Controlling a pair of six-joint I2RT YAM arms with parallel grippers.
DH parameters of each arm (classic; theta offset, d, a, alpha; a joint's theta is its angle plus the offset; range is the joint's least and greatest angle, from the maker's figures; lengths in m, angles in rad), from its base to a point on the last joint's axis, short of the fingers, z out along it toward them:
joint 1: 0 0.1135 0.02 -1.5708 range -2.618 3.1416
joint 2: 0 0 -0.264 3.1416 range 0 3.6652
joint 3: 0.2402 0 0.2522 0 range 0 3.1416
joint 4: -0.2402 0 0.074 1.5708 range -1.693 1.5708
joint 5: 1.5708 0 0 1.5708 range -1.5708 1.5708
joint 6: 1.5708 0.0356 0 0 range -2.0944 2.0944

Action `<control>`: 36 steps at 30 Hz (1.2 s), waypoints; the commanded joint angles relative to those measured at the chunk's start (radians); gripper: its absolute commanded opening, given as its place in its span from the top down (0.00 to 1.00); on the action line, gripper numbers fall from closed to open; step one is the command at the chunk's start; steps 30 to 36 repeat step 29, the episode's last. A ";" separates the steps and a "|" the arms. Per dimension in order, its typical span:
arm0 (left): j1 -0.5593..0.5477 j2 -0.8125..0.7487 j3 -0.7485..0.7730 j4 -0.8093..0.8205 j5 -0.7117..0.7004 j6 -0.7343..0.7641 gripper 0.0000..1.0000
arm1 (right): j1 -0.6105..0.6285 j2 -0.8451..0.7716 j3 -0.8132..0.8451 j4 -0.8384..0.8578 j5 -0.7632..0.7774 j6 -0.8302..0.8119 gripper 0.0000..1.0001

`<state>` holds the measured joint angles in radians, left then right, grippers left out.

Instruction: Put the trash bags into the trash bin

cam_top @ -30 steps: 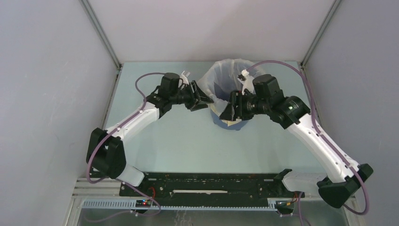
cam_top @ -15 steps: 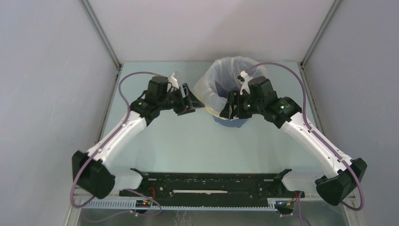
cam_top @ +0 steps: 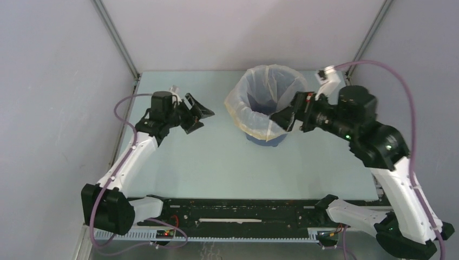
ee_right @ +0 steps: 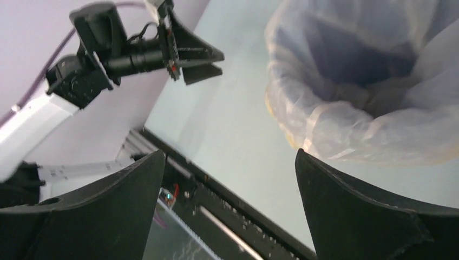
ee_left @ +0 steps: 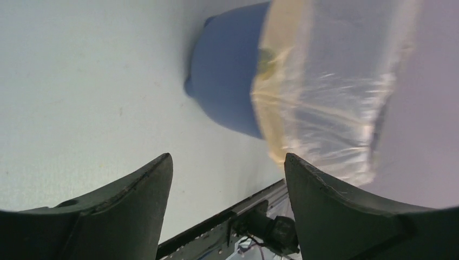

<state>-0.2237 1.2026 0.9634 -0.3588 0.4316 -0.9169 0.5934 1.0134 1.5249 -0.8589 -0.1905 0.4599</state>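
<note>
Loosely, bag (cam_top: 253,122) over bin (cam_top: 265,140) rim, left fingers (cam_top: 201,110) clear

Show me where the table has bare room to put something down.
The widest bare stretch of table lies between the bucket and the black rail near the arm bases. The far left corner beyond the left hand is bare too. Around the bag rim, by the right hand, it is crowded.
</note>
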 commanded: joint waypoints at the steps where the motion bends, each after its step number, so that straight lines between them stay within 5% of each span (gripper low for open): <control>1: 0.001 -0.057 0.314 -0.041 -0.091 0.052 0.18 | -0.001 -0.026 0.236 -0.145 0.243 0.005 0.00; 7: 0.000 -0.122 0.721 -0.038 -0.202 0.139 0.09 | 0.002 -0.143 0.399 -0.045 0.563 -0.006 0.00; 11: -0.001 -0.174 0.861 -0.052 -0.302 0.274 0.00 | 0.001 -0.204 0.395 0.108 0.723 -0.058 0.00; 20: 0.000 -0.316 0.835 -0.103 -0.510 0.396 0.00 | 0.002 -0.136 0.467 0.044 0.758 -0.028 0.00; 36: -0.001 -0.321 0.829 -0.158 -0.525 0.384 0.00 | 0.003 -0.116 0.424 0.051 0.698 -0.036 0.00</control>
